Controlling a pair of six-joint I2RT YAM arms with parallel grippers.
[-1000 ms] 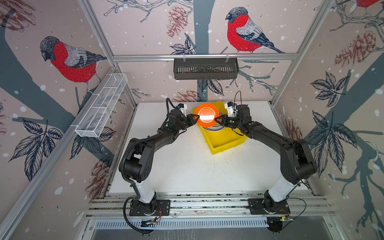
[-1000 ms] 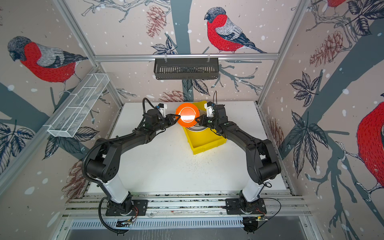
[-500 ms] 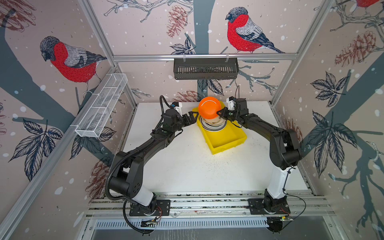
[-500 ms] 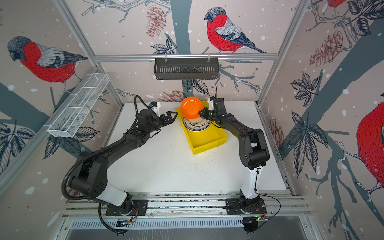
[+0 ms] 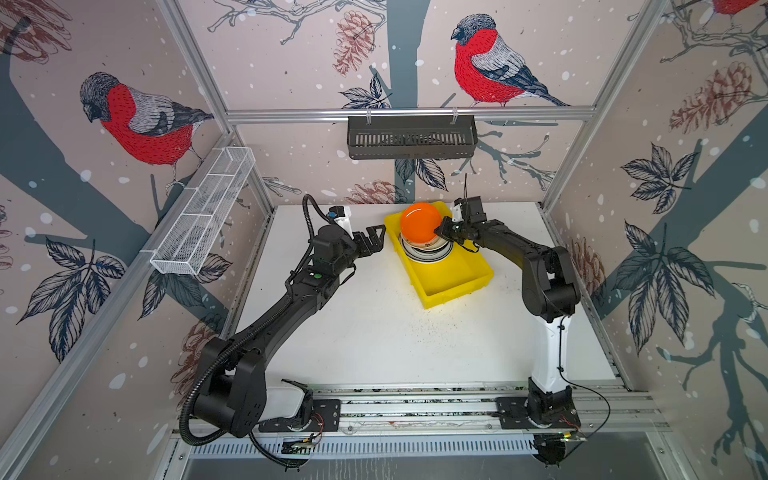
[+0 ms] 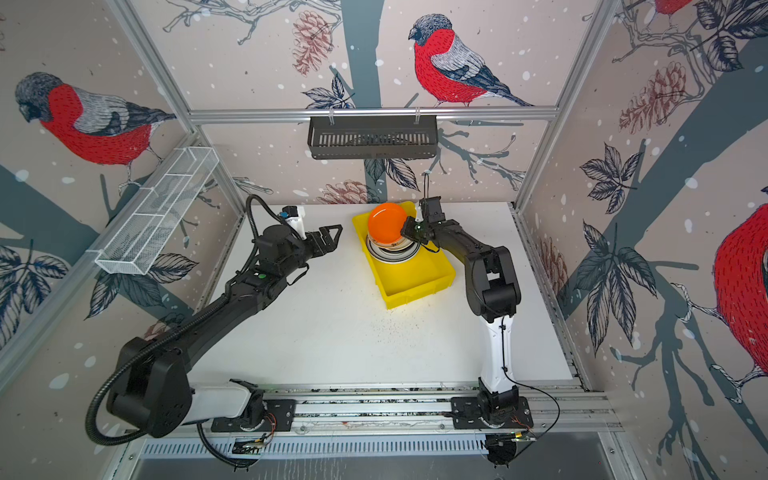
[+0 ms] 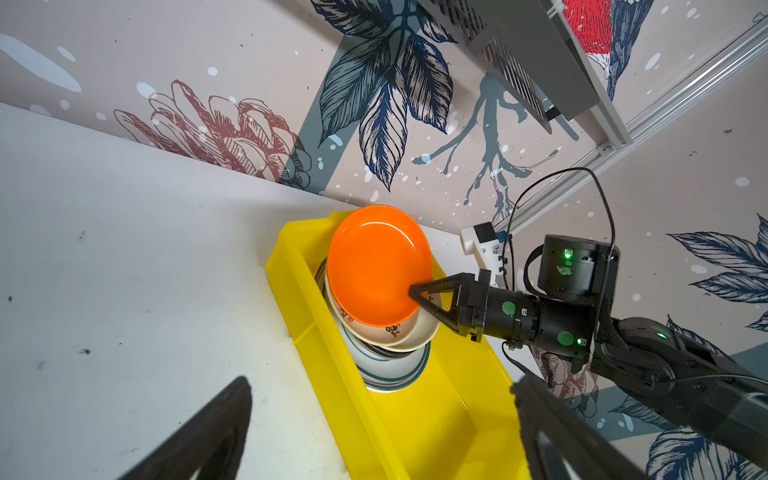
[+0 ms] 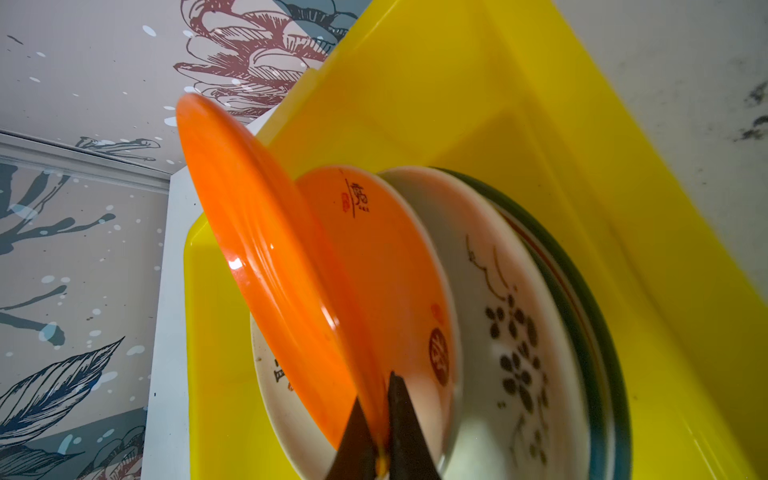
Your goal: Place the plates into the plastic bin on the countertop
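your left gripper (image 5: pixel 376 240) hangs just left of the yellow plastic bin (image 5: pixel 457 291), jaws spread wide and holding nothing. in the bin's far end sits the stack of plates (image 5: pixel 424 252). the orange plate (image 5: pixel 419 222) is over it, tilted rather than lying flat. your right gripper (image 8: pixel 376 399) has narrow jaws pinching that plate's rim, one finger on each face.

if you let go at this tilt, the orange plate would likely drop, clatter and slide towards the bin's far wall or over it. the stack looks staggered in the left wrist view, so a downward push could shift it. the lower finger sits close to the white plate with red characters (image 8: pixel 395 270), so pulling out carelessly could drag the orange plate along.

the white countertop (image 5: pixel 374 332) carries fine dark specks, thickest in front of the bin. bullfinch wallpaper (image 5: pixel 145 120) covers the walls, a white wire-mesh basket (image 5: pixel 203 220) hangs on the left one, and a black slotted shelf (image 5: pixel 411 137) hangs at the back.
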